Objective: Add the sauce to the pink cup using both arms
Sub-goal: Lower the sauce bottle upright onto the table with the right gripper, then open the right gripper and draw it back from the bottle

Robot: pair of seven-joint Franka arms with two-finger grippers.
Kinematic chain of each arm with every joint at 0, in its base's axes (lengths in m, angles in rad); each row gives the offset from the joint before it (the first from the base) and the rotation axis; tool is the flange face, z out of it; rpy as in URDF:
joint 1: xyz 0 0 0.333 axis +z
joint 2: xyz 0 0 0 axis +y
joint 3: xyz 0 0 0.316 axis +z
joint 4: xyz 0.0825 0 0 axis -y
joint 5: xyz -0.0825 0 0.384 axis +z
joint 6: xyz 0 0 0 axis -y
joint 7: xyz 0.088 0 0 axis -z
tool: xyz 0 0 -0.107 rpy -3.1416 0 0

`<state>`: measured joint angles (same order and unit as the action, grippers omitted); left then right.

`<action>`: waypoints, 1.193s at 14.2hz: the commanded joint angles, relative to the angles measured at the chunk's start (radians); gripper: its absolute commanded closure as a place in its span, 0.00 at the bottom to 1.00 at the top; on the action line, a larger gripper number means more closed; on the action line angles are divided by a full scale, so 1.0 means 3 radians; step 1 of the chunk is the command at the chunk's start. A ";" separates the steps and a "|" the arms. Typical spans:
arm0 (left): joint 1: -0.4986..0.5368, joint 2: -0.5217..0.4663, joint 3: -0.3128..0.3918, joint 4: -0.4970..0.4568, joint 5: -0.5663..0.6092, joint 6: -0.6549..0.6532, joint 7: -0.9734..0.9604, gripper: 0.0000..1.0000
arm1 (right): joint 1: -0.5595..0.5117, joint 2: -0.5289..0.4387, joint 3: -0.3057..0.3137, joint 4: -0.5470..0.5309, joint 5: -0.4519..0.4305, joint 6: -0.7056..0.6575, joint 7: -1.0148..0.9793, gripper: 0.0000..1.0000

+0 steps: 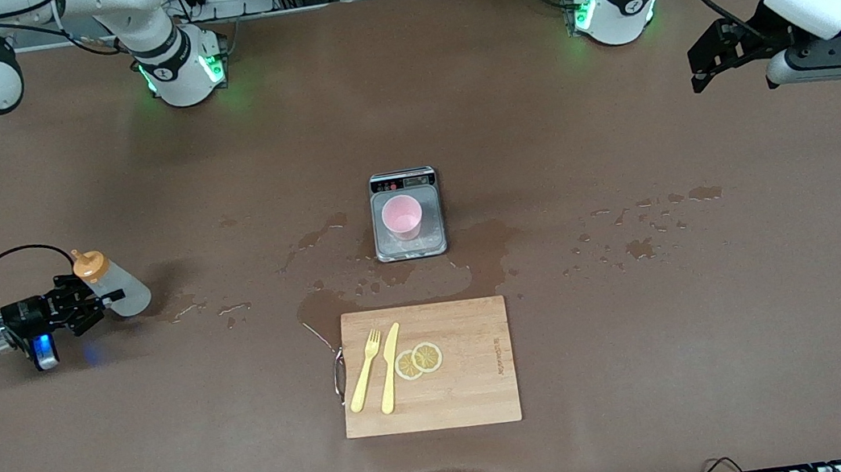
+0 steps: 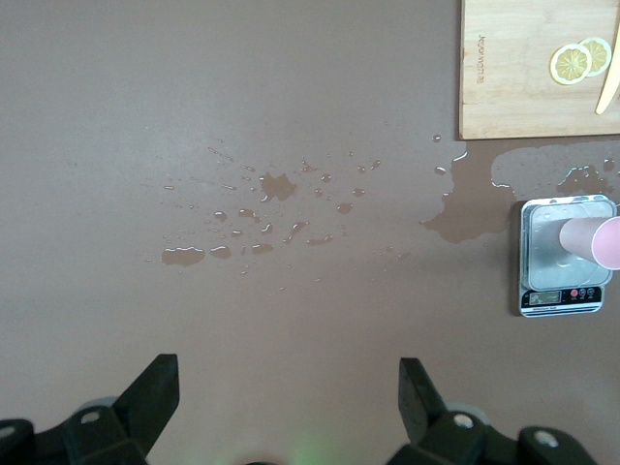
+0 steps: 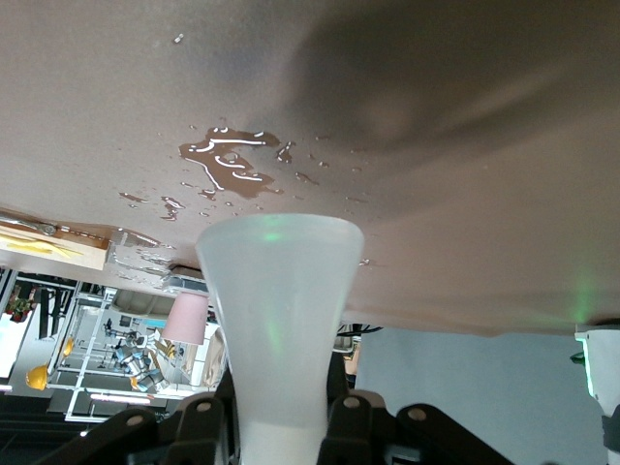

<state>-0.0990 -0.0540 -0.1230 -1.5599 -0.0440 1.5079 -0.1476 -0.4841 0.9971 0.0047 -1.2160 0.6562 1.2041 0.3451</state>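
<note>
The sauce bottle, translucent whitish with an orange cap, is held tilted at the right arm's end of the table, its base clear of the brown mat. My right gripper is shut on its body just under the cap; the right wrist view shows the bottle between the fingers. The pink cup stands upright on the grey scale at mid table, and also shows in the left wrist view. My left gripper is open and empty, high over the left arm's end of the table.
A wooden board with a yellow fork, knife and lemon slices lies nearer the front camera than the scale. Puddles and drops wet the mat around the scale and toward the left arm's end.
</note>
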 commanded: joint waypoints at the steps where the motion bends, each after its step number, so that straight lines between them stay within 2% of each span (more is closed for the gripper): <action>1: 0.0023 0.0021 0.0006 0.0040 -0.0017 0.0010 0.0032 0.00 | -0.0084 0.0056 0.0056 0.0050 0.0037 -0.0051 -0.0137 1.00; 5: 0.0023 0.0026 0.0006 0.0040 -0.0017 0.0010 0.0032 0.00 | -0.0063 0.0092 0.0051 0.0045 0.0001 0.0010 -0.0163 0.98; 6: 0.0028 0.0026 0.0006 0.0040 -0.0017 0.0010 0.0032 0.00 | -0.0063 0.0107 0.0051 0.0050 -0.0024 0.0021 -0.0234 0.67; 7: 0.0028 0.0026 0.0011 0.0040 -0.0017 0.0010 0.0032 0.00 | -0.0063 0.0118 0.0051 0.0050 -0.0029 0.0021 -0.0321 0.42; 9: 0.0028 0.0026 0.0011 0.0045 -0.0017 0.0010 0.0032 0.00 | -0.0058 0.0123 0.0046 0.0050 -0.0035 0.0051 -0.0337 0.26; 15: 0.0028 0.0026 0.0011 0.0040 -0.0017 0.0010 0.0032 0.00 | -0.0048 0.0092 0.0046 0.0090 -0.0035 0.0051 -0.0312 0.13; 16: 0.0028 0.0026 0.0011 0.0040 -0.0022 0.0010 0.0032 0.00 | -0.0053 0.0067 0.0040 0.0096 -0.0035 0.0036 -0.0307 0.13; 17: 0.0028 0.0026 0.0011 0.0040 -0.0022 0.0010 0.0032 0.00 | -0.0038 0.0011 0.0035 0.0111 -0.0055 0.0031 -0.0301 0.17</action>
<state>-0.0985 -0.0505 -0.1168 -1.5599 -0.0440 1.5079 -0.1476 -0.4850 1.0258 0.0046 -1.1955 0.6514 1.2257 0.2560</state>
